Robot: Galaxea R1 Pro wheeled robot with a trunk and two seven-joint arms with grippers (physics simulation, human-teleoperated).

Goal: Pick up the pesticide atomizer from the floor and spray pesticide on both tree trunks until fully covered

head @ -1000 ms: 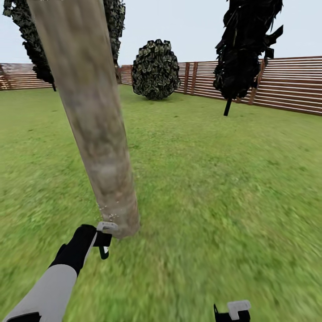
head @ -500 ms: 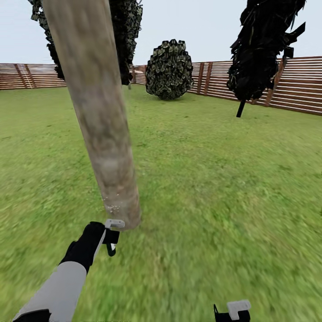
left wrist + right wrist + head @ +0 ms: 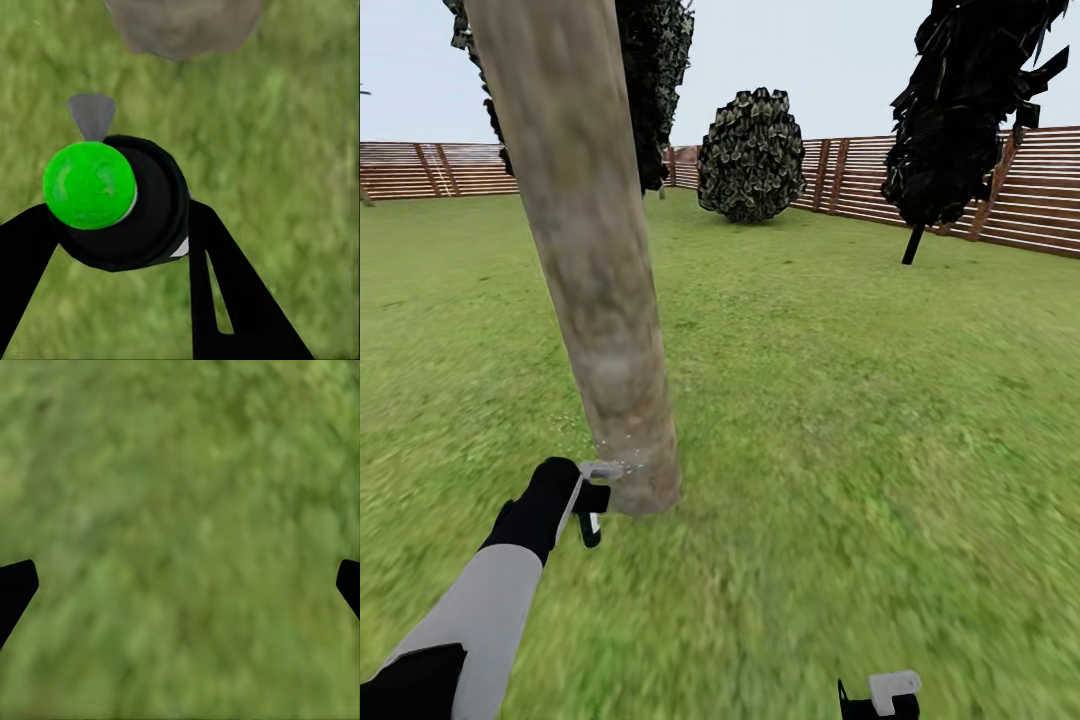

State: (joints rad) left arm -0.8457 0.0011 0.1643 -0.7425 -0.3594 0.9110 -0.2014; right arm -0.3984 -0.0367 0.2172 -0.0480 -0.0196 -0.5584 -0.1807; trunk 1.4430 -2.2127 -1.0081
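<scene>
The pesticide atomizer sits pinched between the two fingers of my left gripper, its round black body and bright green cap facing my wrist camera. I hold it low, just beside the foot of the thick grey-brown tree trunk, and pale specks dot the bark near the nozzle. Blurry green grass spreads all around. My right gripper hangs over bare lawn, fingers spread wide with nothing between them. Farther off stand a rounded bush, a dark narrow tree and the slatted brown fence.
</scene>
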